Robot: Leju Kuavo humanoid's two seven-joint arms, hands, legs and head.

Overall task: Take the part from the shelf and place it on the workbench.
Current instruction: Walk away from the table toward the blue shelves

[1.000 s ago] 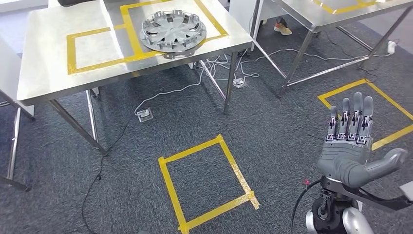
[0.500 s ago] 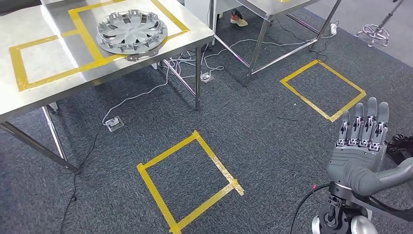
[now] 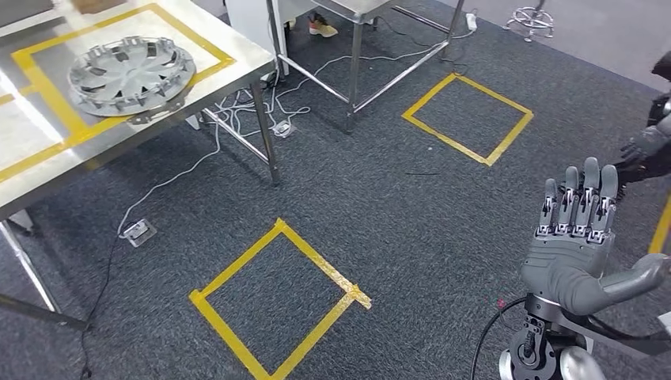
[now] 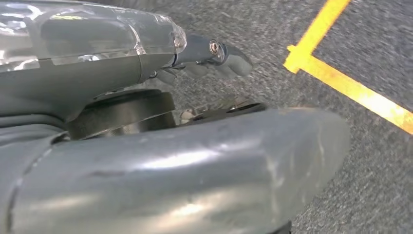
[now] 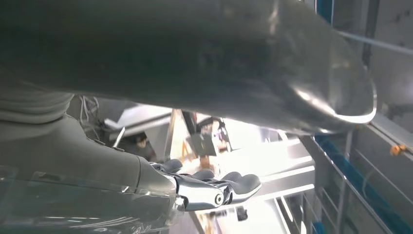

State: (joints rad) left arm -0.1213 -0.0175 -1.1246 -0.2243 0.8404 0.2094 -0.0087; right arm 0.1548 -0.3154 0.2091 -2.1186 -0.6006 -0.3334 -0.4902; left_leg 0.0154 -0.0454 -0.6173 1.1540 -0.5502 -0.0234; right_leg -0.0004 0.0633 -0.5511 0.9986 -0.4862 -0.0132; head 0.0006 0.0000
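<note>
I am holding my right hand [image 3: 576, 241] flat at the lower right of the head frame, fingers apart, holding nothing. A part [image 3: 130, 66], a silver wheel cover, is lying on the workbench [image 3: 150, 138] at the upper left. My left hand [image 4: 214, 56] is blurred; it is open and holding nothing. I am probably between steps; next calls for finding the shelf.
</note>
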